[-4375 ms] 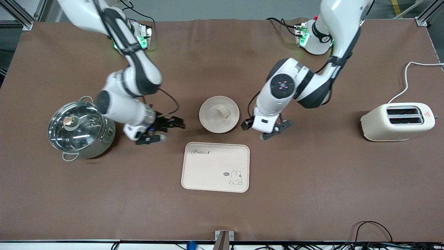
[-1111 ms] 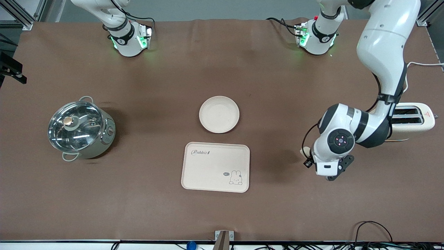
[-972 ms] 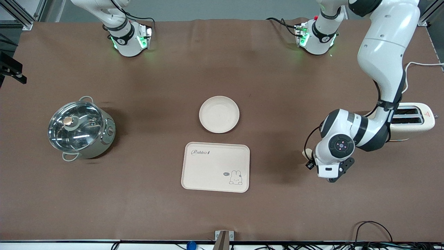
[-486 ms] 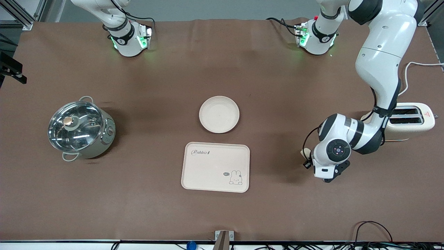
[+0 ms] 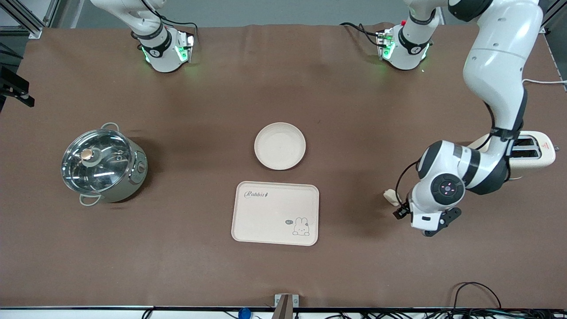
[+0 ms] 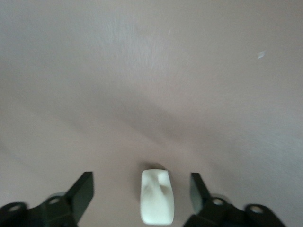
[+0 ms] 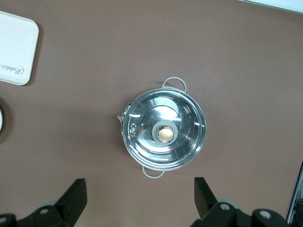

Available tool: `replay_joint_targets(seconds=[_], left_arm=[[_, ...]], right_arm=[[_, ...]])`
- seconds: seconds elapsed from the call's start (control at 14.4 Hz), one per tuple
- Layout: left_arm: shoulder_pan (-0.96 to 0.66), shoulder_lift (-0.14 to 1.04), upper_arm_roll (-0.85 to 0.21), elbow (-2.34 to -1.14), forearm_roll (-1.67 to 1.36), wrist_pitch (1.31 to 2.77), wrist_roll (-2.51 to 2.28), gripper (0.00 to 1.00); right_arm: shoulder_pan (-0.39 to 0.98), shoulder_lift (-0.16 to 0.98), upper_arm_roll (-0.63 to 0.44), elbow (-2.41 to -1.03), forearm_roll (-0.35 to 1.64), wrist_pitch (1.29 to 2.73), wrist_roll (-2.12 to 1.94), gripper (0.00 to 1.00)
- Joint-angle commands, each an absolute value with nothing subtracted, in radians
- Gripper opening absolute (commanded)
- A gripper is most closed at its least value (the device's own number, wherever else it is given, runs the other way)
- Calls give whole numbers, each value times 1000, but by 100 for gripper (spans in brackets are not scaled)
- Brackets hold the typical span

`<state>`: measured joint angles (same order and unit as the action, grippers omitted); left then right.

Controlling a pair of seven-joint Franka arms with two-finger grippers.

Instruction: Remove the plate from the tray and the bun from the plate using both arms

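We note the bun (image 5: 391, 197) lying on the brown surface (image 5: 186, 266) toward the left arm's end, well apart from the plate (image 5: 280, 146) and nearer to the front camera than it. The left gripper (image 6: 142, 196) hangs low over the bun with its fingers (image 6: 81, 193) spread wide; in the left wrist view the bun (image 6: 156, 197) sits between them, touching neither, with bare cloth on each side. In the front view the left gripper (image 5: 423, 221) shows only its body, just beside the bun.

The plate sits empty near the middle of the surface. The tray (image 5: 275, 213) with the rabbit drawing lies just nearer the camera, a narrow strip of cloth between its rim and the plate's edge. The toaster (image 5: 533, 153) stands toward the left arm's end, partly covered by the left arm's forearm. The pot (image 5: 102, 165) with its glass lid stands toward the right arm's end.

The right arm waits, raised high; its gripper shows partly at the left edge of the front view. The right wrist view looks down from high over the pot (image 7: 164, 134), and the right gripper (image 7: 142, 198) shows its fingers (image 7: 75, 196) wide apart, holding nothing.

We see open cloth all around the bun, between tray and bun, and along the camera-side edge of the surface.
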<state>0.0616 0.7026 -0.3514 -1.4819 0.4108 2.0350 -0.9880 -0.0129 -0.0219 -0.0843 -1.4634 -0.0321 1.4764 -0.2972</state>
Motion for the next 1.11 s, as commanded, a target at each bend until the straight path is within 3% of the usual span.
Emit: replay_joint_targets(seconds=[0.0,0.76,1.04], left_arm=[[77,594,-362,-1497,426,1976,-890,100],[153,126,-368,-1500,197,1616,-257,100],[88,0,-270,-1566,75,1575,-158,100]], right_arm=[[-9,-35,-84,-1480,-29,1477,-279,100],[-11,-35,-84,-1482,-28,1476,-279,100],[-12,-35,-84,-1482,-28,1471,-279,100]])
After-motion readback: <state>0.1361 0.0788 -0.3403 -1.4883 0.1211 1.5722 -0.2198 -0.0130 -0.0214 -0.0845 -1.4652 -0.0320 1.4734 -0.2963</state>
